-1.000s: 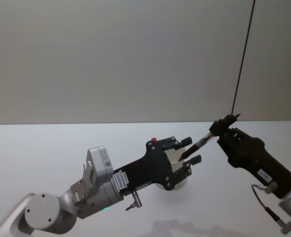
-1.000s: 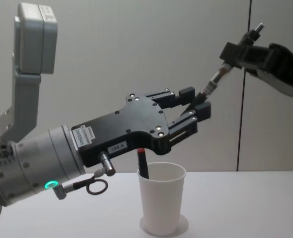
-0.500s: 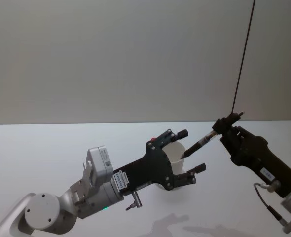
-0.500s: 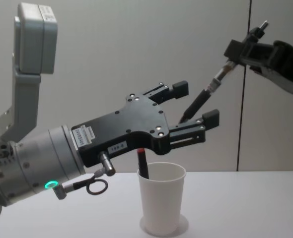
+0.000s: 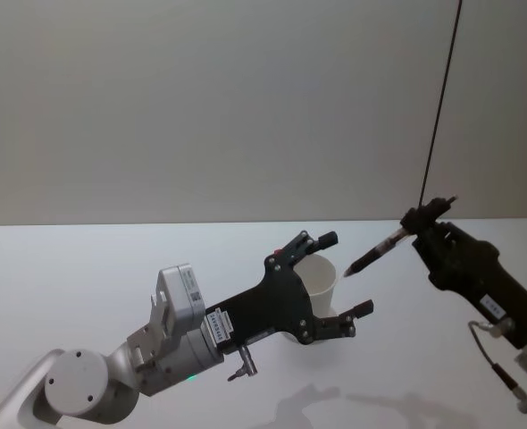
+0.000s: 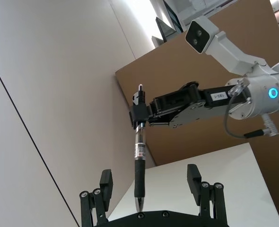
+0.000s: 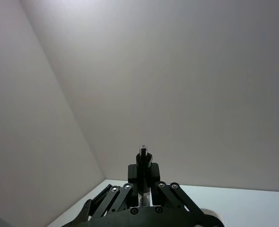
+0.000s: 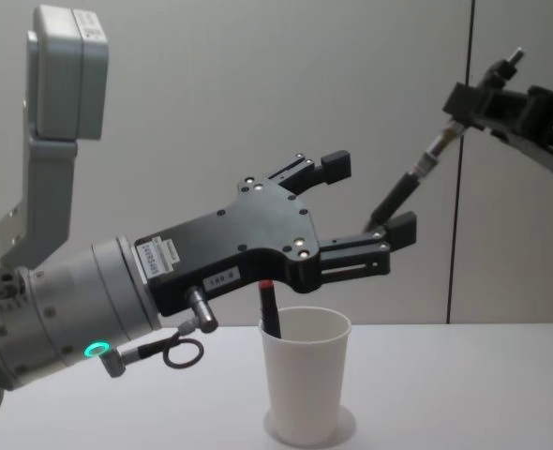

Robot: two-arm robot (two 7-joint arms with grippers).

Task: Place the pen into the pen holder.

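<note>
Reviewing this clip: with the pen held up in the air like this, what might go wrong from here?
1. The right gripper pinches the black pen only near its top end, tilted, so it may swing or slip during lowering.
2. The open left gripper sits above the white paper cup, in the way of the pen's likely path; a collision seems possible.
3. The cup already holds a dark red-tipped pen and looks light; a nudge might tip it.

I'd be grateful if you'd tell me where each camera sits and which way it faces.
Head: high, looking down at the left gripper over the pen holder.
Chest: low, side-on to the pen holder.
Left wrist: faces the right gripper holding the pen.
Right wrist: faces the wall along its own fingers.
All share the pen.
</note>
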